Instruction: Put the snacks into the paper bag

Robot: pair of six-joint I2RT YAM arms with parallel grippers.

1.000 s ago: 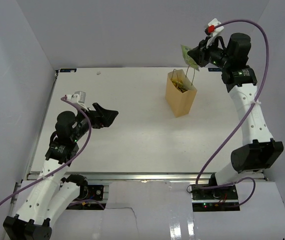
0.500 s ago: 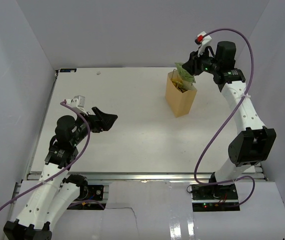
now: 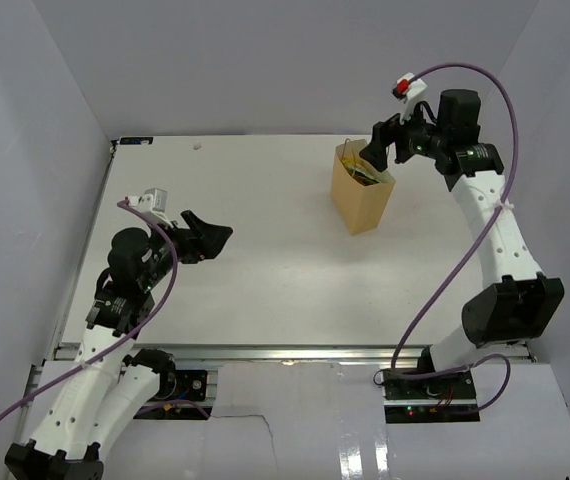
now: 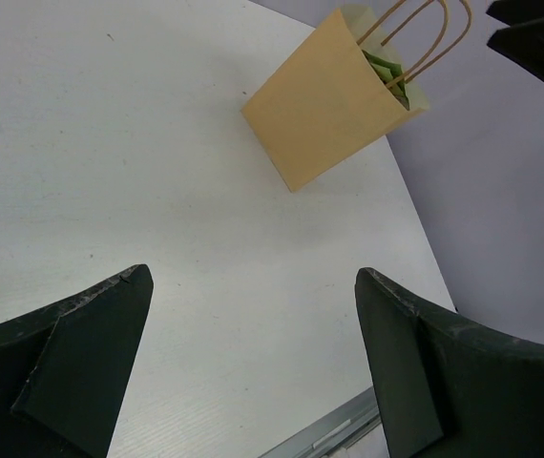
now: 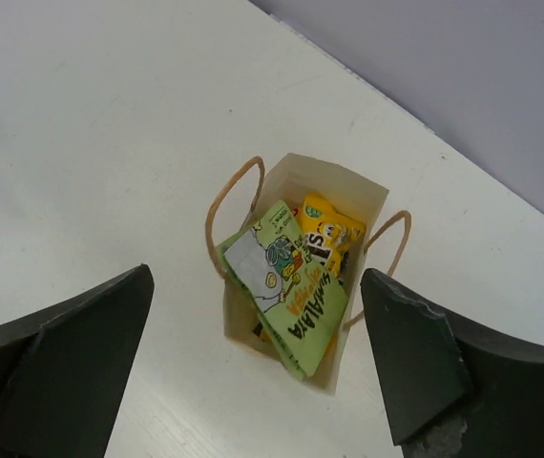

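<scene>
- Left gripper (image 3: pixel 215 234): held above the left part of the table (image 3: pixel 265 270), touching nothing; fingers spread wide, nothing between them
- Paper bag (image 3: pixel 358 200): stands upright on the right rear part of the table, well apart from the left gripper, mouth open; its two cord handles (image 5: pixel 229 196) stand up at the rim
- Green-white bag (image 5: pixel 286 286): inside the paper bag, lying slanted across the opening with its top edge near the rim
- M&M's pack (image 5: pixel 327 232): inside the paper bag, just beside the green-white bag and partly covered by it; whether other packets lie below cannot be told
- Right gripper (image 3: pixel 380 148): poised just above the mouth of the paper bag, clear of the handles; fingers spread wide, holding nothing
</scene>
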